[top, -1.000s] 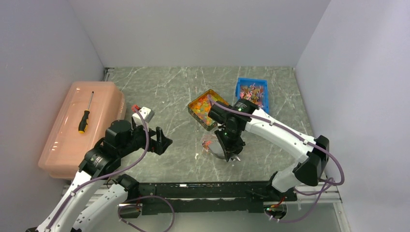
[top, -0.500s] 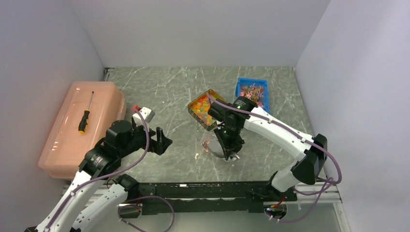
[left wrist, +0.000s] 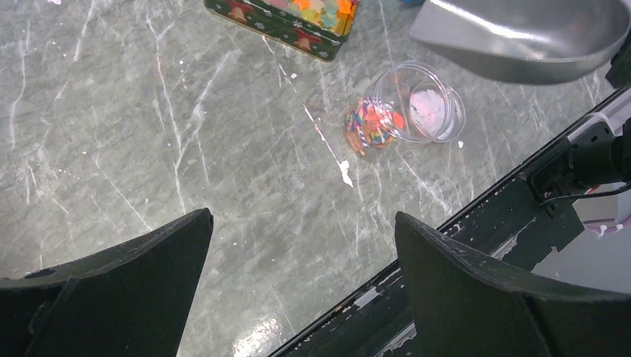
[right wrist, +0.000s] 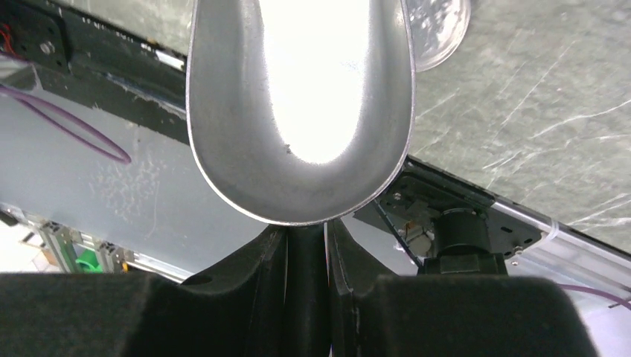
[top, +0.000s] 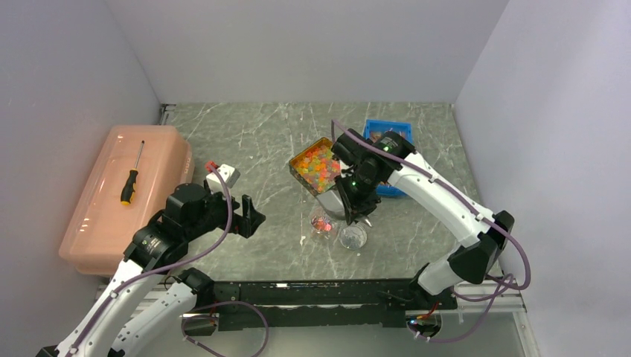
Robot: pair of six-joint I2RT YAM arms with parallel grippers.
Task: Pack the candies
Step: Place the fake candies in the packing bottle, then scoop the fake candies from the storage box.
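Observation:
The candies (top: pixel 315 165) fill an open dark tin (top: pixel 296 175) at mid table, also at the top of the left wrist view (left wrist: pixel 316 9). A few candies lie in a small clear jar (top: pixel 321 222) (left wrist: pixel 387 115) in front of the tin. My right gripper (top: pixel 351 210) (right wrist: pixel 305 238) is shut on the handle of a metal scoop (top: pixel 328 200) (right wrist: pixel 298 111), which hangs empty between tin and jar. The same scoop (left wrist: pixel 521 33) shows at the upper right of the left wrist view. My left gripper (top: pixel 253 216) (left wrist: pixel 301 245) stands open over bare table, left of the jar.
A clear round piece (top: pixel 352 236) lies just right of the jar. A blue bin (top: pixel 387 135) sits behind my right arm. A pink lidded box (top: pixel 123 197) with a screwdriver (top: pixel 132 175) on it stands at the left. A small white block (top: pixel 221 175) lies beside it.
My right arm has lifted the scoop and drawn it back from over the jar towards the tin, uncovering the clear round piece. The left arm has not moved.

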